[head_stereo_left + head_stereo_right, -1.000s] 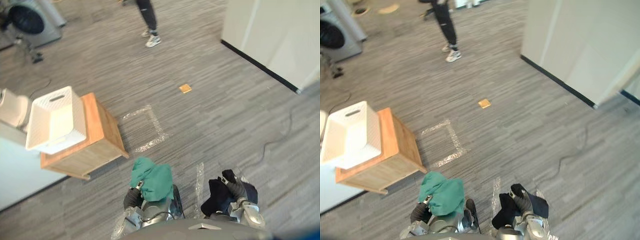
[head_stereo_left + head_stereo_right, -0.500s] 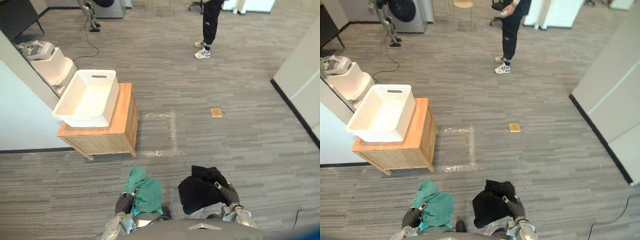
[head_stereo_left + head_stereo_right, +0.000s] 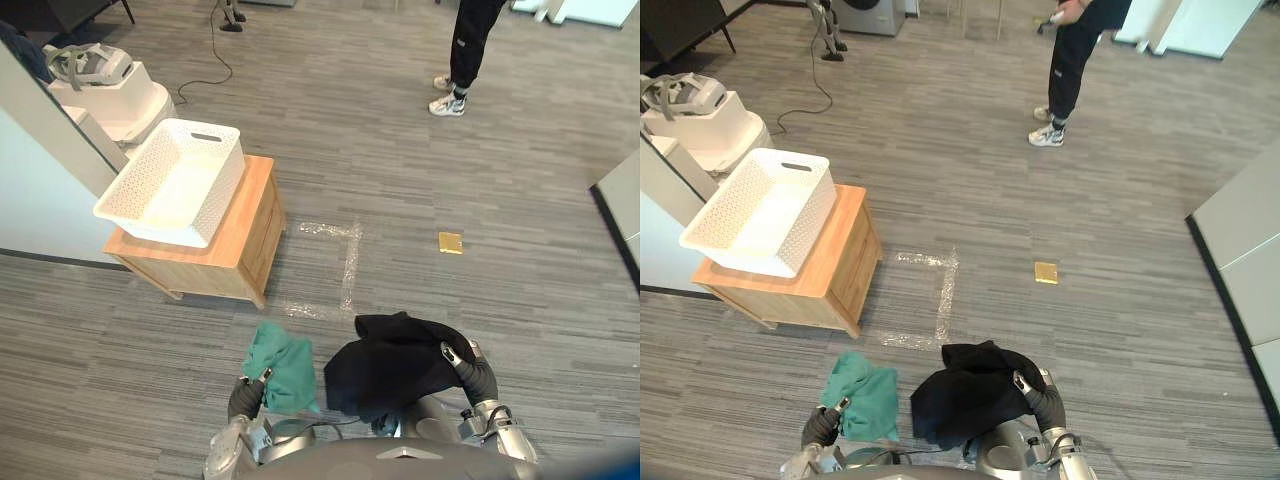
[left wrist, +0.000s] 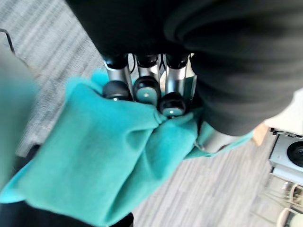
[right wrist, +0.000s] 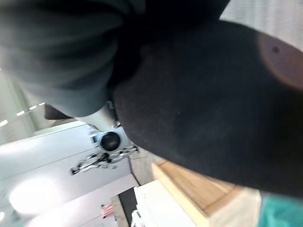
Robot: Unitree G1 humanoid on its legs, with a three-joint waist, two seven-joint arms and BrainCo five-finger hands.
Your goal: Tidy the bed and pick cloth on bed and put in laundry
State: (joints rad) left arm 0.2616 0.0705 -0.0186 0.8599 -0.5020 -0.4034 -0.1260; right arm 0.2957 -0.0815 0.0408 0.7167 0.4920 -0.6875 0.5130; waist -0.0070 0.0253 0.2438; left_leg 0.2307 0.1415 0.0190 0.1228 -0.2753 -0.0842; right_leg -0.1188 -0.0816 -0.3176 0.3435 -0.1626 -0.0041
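Observation:
My left hand (image 3: 246, 388) is low in the left eye view, shut on a teal cloth (image 3: 280, 360) that bunches above it. In the left wrist view its fingers (image 4: 142, 90) curl into the teal cloth (image 4: 104, 156). To the right, my right hand (image 3: 468, 368) grips a black cloth (image 3: 388, 366) that drapes wide to its left. That black cloth (image 5: 213, 109) covers the hand's fingers in the right wrist view. A white laundry basket (image 3: 172, 182) stands on a low wooden cabinet (image 3: 250, 245), ahead and to the left of both hands.
A person (image 3: 468, 48) stands on the grey carpet at the far right. A white machine (image 3: 110, 88) sits by a white wall (image 3: 40, 190) behind the basket. Tape marks (image 3: 345, 270) and a small yellow square (image 3: 450, 242) lie on the floor ahead.
The camera has swung, so the whole scene has shifted and the basket now lies straighter ahead. The black cloth spreads wider than before, and both hands still hold their cloths.

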